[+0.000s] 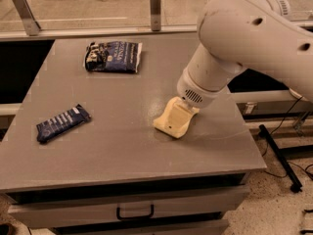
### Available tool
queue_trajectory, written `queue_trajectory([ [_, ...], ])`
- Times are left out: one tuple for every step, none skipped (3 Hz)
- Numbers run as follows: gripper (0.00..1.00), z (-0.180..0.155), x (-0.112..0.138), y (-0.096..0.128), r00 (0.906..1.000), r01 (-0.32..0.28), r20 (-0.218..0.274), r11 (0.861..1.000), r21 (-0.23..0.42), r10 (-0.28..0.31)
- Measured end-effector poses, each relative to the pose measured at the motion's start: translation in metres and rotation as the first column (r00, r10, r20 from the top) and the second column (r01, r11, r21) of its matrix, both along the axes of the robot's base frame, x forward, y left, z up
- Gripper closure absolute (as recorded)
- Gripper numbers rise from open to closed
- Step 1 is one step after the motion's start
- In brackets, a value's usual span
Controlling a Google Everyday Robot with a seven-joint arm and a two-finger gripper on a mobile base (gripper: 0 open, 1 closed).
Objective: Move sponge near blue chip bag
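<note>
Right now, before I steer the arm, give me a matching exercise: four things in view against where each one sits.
Things:
1. chip bag
2. striped bar packet
3. hand
4. drawer handle

Places, as the camera sees them:
A. down on the table, right of centre
B. below the tabletop, at the front
C. far left of the tabletop
D. near left of the tabletop

Pairs: 1-C, 2-D, 3-A, 4-B
</note>
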State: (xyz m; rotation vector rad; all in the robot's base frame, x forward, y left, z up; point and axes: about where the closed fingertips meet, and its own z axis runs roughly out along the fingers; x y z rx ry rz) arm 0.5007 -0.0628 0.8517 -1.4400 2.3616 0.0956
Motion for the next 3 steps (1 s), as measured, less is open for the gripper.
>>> queue_trajectory([
  [0.65,0.0012,-0.0007,0.0005,1.0,-0.001,0.002,1.0,-0.001,0.001],
  [0.87,0.0023,-0.0013,0.0011,1.0,-0.002,0.005,1.0,-0.002,0.002],
  [1.0,0.0033,-0.0018,0.0016,1.0,-0.003,0.007,1.0,-0.003,0.003],
])
